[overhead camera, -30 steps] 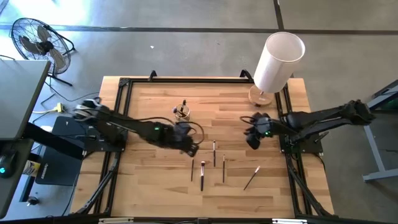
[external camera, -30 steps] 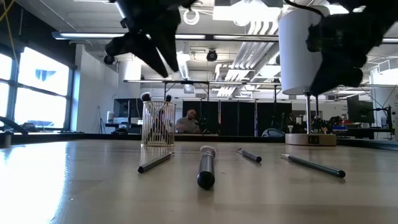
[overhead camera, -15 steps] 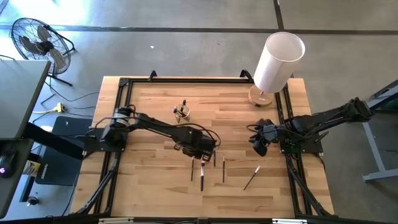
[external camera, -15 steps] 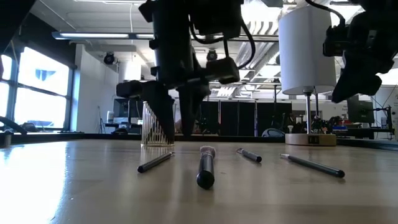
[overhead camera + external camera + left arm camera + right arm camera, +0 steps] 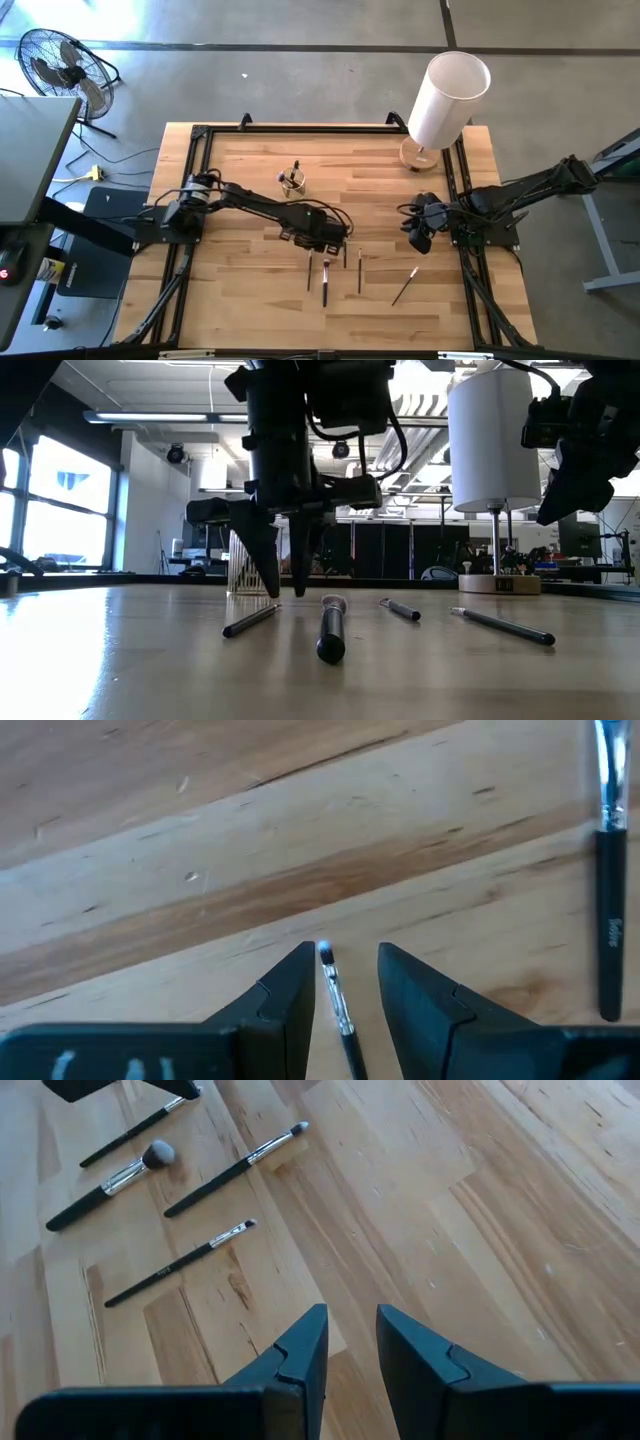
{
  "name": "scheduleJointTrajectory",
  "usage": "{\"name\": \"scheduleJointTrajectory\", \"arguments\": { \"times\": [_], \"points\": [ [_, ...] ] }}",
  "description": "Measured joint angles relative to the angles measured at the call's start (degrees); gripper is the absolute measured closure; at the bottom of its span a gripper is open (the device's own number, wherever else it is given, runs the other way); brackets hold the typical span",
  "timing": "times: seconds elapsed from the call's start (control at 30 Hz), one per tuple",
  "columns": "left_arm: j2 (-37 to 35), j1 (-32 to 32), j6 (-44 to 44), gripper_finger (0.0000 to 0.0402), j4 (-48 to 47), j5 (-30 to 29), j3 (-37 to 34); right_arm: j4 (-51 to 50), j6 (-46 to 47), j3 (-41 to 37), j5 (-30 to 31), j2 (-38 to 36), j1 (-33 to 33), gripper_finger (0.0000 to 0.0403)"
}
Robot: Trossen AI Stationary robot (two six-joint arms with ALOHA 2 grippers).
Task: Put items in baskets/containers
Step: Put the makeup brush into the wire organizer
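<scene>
A clear cup [image 5: 293, 182] with a few brushes stands on the table's far middle; in the low view the cup [image 5: 240, 560] shows behind my left arm. Several thin brushes lie flat near the centre: [image 5: 309, 272], [image 5: 326, 280], [image 5: 360, 270], [image 5: 405, 285]. My left gripper [image 5: 319, 240] [image 5: 286, 592] is open and points straight down, fingertips close to the tabletop. In its wrist view my left gripper [image 5: 345, 952] stands on either side of a thin brush's pale tip [image 5: 325, 956] without touching it. My right gripper [image 5: 419, 236] [image 5: 352, 1315] hovers open by the right rail.
A tall white cylinder [image 5: 447, 95] on a round wooden base stands at the far right corner. A second, dark-handled brush [image 5: 608, 920] lies just beside my left fingers. Black frame rails run along the table's edges. Bare wood lies to the left and near side of the brushes.
My left gripper has swung from beside the cup toward the near edge and the right, and has come down over the brushes until its fingertips are close to the table. My right gripper has drawn back a little toward the right edge. The brushes have stayed where they were.
</scene>
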Motion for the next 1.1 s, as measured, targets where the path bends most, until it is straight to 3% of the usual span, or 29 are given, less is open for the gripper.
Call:
{"name": "scheduleJointTrajectory", "arguments": {
  "times": [0.3, 0.4, 0.53, 0.7, 0.83, 1.1],
  "points": [
    [3.54, 0.42, -1.54, 0.0296, 0.75, 2.64, 0.2, -0.02, -0.8, 0.0, 0.03, 0.0, -0.02, 0.032],
    [3.63, 0.42, -1.74, 0.0321, 0.48, 2.64, 0.14, -0.04, -0.8, 0.0, 0.02, 0.0, -0.02, 0.032],
    [3.72, 0.39, -1.7, 0.0386, 0.2, 0.98, 0.17, -0.04, -1.23, 0.0, 0.03, 0.0, -0.02, 0.032],
    [2.21, 0.27, -0.8, 0.0398, -0.63, -1.55, 0.11, -0.04, -1.49, 0.0, 0.47, 0.0, -0.02, 0.032],
    [0.49, -0.72, -1.24, 0.0401, -0.01, -9.06, -0.33, -0.04, -2.27, 0.0, 0.75, 0.0, -0.02, 0.032],
    [-9.61, -1.66, 0.11, 0.0401, 0.07, -26.04, -0.14, 0.02, -2.3, 0.02, 1.9, 0.0, -0.04, 0.032]
  ]
}}
